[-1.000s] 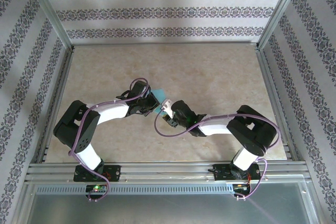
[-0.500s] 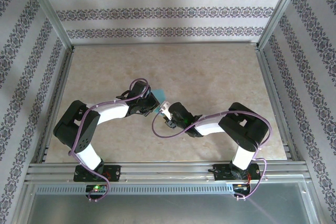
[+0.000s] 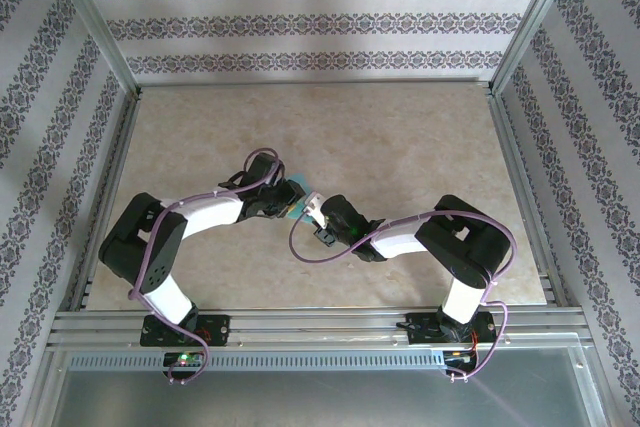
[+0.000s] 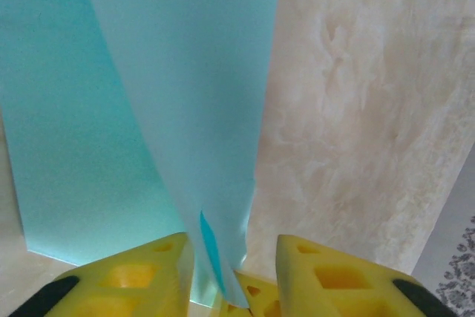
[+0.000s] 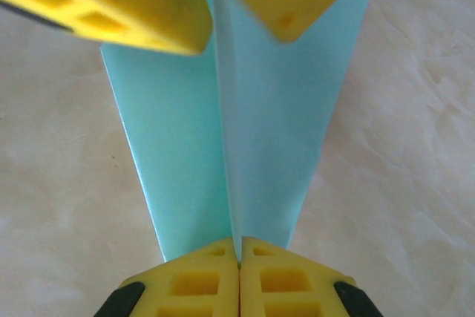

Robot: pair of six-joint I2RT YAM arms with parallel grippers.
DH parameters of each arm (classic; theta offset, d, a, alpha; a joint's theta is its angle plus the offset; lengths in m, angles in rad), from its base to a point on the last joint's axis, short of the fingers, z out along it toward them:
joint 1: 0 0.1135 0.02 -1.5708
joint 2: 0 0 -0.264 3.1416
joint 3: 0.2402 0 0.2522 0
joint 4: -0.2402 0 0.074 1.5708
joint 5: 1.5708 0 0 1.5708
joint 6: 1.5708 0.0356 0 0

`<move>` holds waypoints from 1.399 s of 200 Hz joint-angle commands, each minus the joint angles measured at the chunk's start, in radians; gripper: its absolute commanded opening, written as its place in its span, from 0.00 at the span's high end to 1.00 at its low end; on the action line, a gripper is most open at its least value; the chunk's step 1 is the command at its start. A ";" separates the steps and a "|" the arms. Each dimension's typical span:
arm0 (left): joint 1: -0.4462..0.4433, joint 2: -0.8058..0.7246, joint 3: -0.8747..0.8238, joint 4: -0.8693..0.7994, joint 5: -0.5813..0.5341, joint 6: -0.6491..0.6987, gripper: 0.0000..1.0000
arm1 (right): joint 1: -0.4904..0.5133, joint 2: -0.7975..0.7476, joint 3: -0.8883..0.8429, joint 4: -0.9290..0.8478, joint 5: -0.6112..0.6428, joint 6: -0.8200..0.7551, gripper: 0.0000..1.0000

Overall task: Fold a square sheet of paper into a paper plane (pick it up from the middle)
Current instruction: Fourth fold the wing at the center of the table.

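Observation:
The light-blue paper plane [image 3: 298,185] is held low by my right gripper alone at the middle of the table. In the right wrist view, the paper plane [image 5: 260,109] spreads away as two wings from a centre crease. My right gripper [image 5: 239,249] is shut on that crease at its near end. My left gripper [image 4: 231,243] stands open, its yellow fingers [image 4: 133,280] apart on either side of the plane's [image 4: 193,94] folded keel, which leans on the left one. From above, the left gripper [image 3: 288,203] and right gripper [image 3: 313,206] nearly touch.
The marbled beige tabletop [image 3: 400,137] stretches behind and to both sides. Aluminium rails [image 3: 300,322] run along the near edge, and patterned walls [image 3: 320,17] close off the back and sides. A purple cable [image 3: 305,247] loops below the right wrist.
The right gripper has shut on the plane's crease. The left gripper's jaws, shut before, have come apart.

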 commanded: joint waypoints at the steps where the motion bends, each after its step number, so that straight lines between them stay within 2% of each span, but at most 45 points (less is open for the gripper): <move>1: 0.049 -0.096 -0.011 -0.071 -0.031 0.017 0.56 | -0.005 0.002 -0.001 0.017 -0.072 0.041 0.94; 19: 0.080 -0.164 -0.038 -0.093 -0.056 0.042 0.50 | -0.026 -0.005 -0.007 0.018 -0.125 0.086 0.95; 50: 0.089 -0.244 -0.119 -0.051 -0.069 0.066 0.49 | -0.075 -0.015 -0.013 0.017 -0.242 0.163 0.95; 66: 0.090 -0.250 -0.170 0.010 -0.035 0.054 0.50 | -0.100 -0.020 -0.013 0.017 -0.296 0.196 0.95; 98: 0.072 -0.208 -0.239 0.147 0.037 0.015 0.61 | -0.135 -0.027 -0.019 0.019 -0.380 0.238 0.95; 145: 0.044 -0.079 -0.209 0.222 0.092 0.003 0.67 | -0.147 -0.020 -0.016 0.014 -0.411 0.252 0.93; 186: 0.041 -0.017 -0.175 0.195 0.094 0.008 0.69 | -0.150 -0.014 -0.011 -0.003 -0.409 0.246 0.92; 237: 0.042 0.001 -0.158 0.165 0.092 0.003 0.69 | -0.153 -0.002 0.007 -0.026 -0.417 0.246 0.91; 280: 0.043 -0.059 -0.155 0.107 0.059 0.031 0.69 | -0.172 0.007 0.011 -0.033 -0.476 0.281 0.92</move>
